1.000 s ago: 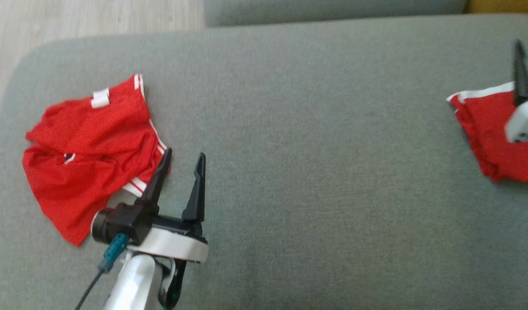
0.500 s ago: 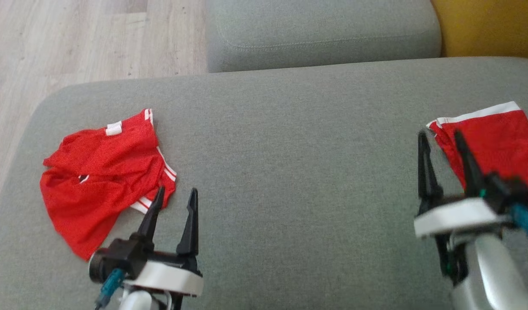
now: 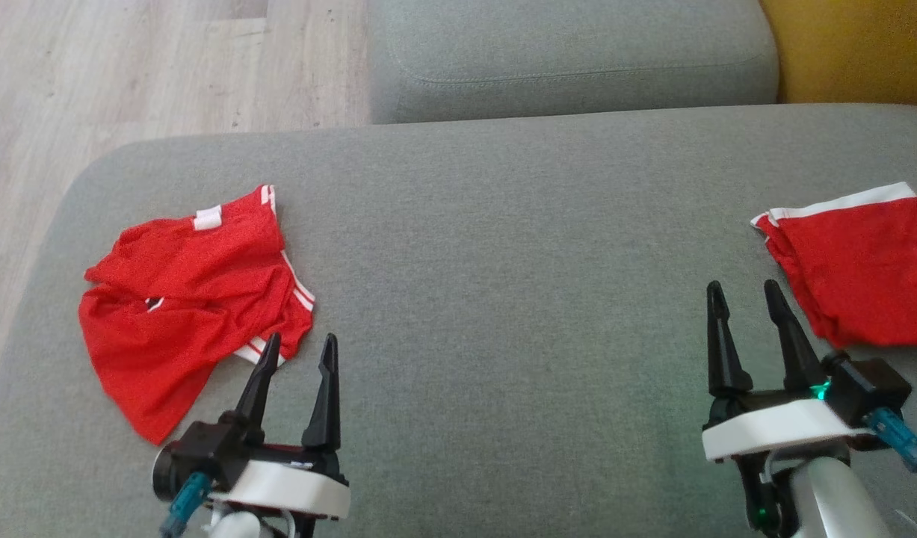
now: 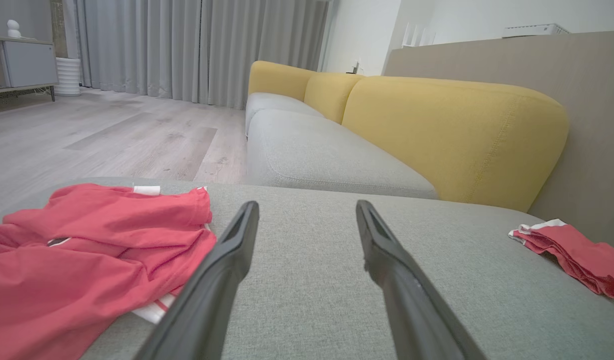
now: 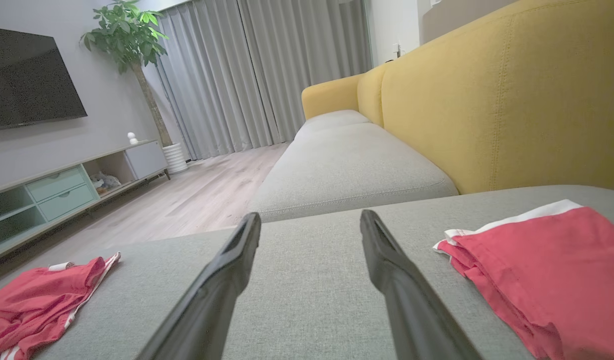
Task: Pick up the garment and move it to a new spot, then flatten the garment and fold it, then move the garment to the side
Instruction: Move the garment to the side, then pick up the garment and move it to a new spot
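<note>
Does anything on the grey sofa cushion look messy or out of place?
The red garment with white stripes on the left lies crumpled and bunched, unlike the red garment with a white band folded flat on the right.

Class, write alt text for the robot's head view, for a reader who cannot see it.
A crumpled red fabric garment with white stripes lies at the left of a grey upholstered sofa cushion; a folded red fabric garment with a white band lies at its right. Below, the left gripper and right gripper are both open and empty.
</note>
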